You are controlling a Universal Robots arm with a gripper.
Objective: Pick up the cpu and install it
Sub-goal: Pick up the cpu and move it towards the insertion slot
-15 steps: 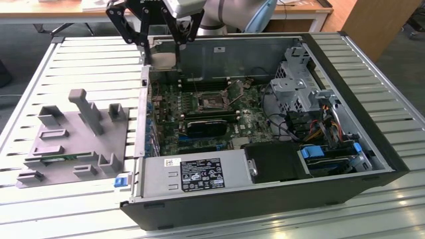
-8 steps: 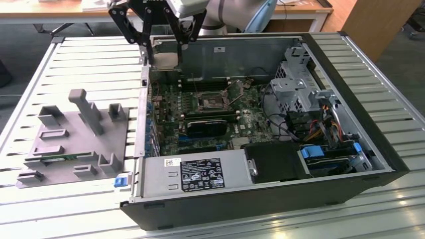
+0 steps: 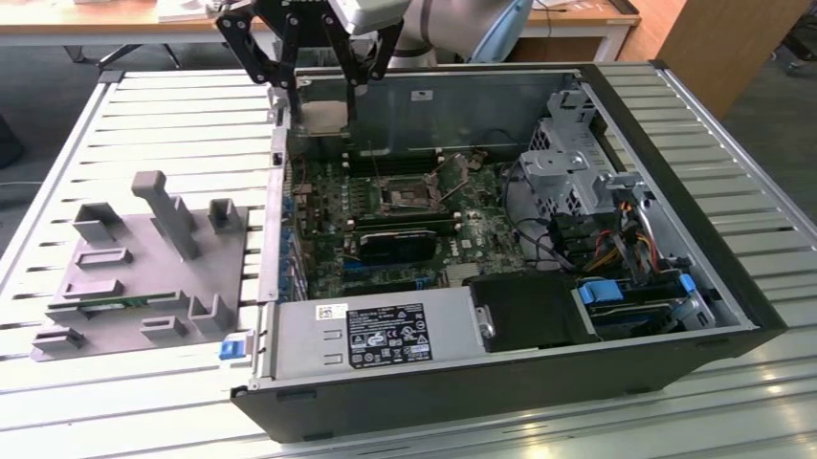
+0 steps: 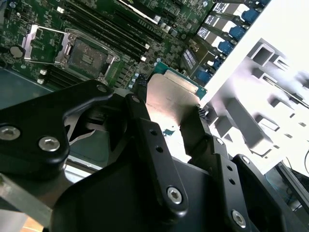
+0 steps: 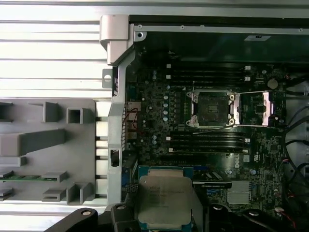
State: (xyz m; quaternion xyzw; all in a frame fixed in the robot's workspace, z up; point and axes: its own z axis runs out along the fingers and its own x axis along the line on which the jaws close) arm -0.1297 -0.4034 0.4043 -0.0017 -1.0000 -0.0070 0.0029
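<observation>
While closed with both black fingers (image 4: 145,128) on 2 opposite edges of the cpu (image 4: 175,94), grips narrow, just to the chip's width. Silver-grey lid turned toward both wrist cameras, with a thin green rim along the outer edge. In the first wrist view, that lid square-on, pinched from 2 sides near the black linkage. From the exterior view, held in the gripper (image 3: 325,117) over the far corner of the open case (image 3: 715,239), on the exterior view's left, apparently raised clear of the motherboard (image 3: 383,239), though height hard to judge there. Well apart from the chip, toward the middle of that board, the socket (image 5: 211,108), bare, with its metal frame flipped open beside it and dark memory slots along 2 sides. Around the board, the black case lying on its side, with a silver power supply (image 3: 370,335) at the near edge and a grey drive cage (image 3: 568,143) on the exterior view's right. Underneath, a slatted metal table (image 3: 166,124). Just beside the case on the exterior view's left, a grey fixture tray (image 3: 141,277) with upright posts, holding a green memory stick (image 3: 109,303) in 1 near slot.
</observation>
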